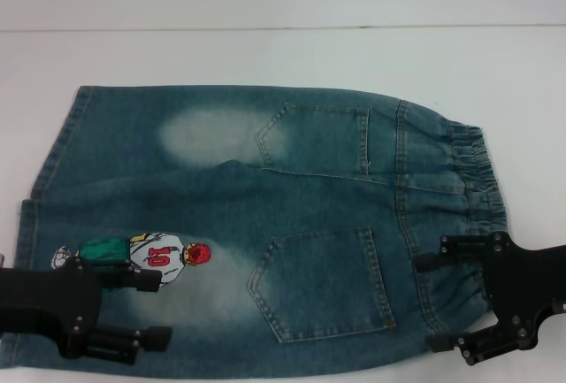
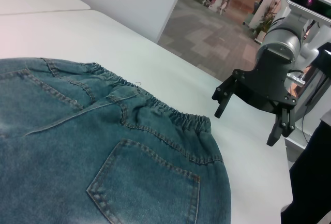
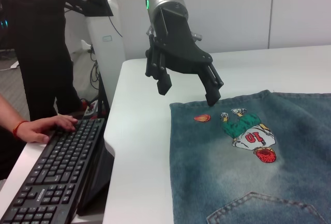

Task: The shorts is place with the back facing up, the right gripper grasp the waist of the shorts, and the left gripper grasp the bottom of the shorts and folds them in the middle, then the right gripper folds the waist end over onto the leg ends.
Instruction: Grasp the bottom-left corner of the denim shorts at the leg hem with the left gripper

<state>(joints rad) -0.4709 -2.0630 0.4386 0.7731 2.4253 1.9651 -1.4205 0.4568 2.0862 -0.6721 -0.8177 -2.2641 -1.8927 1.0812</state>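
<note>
The shorts [image 1: 309,224] lie flat on the white table, back pockets up. The waist of the shorts [image 1: 460,180] is the ruffled band at the right. The bottom of the shorts [image 1: 49,171] is at the left, by the embroidered player numbered 10 [image 1: 150,255]. My left gripper [image 1: 152,309] is open over the near leg beside that figure. From the right wrist view, the left gripper [image 3: 187,93] hangs just above the hem edge [image 3: 176,146]. My right gripper [image 1: 428,303] is open at the near end of the waistband. In the left wrist view, the right gripper [image 2: 244,127] hovers beyond the waist [image 2: 170,113], holding nothing.
The white table [image 1: 265,56] runs on behind the shorts. Off its near edge are a black keyboard [image 3: 57,177], a person's hand [image 3: 41,128] and a white stand [image 3: 106,43]. The table edge [image 2: 282,182] lies close behind the right gripper.
</note>
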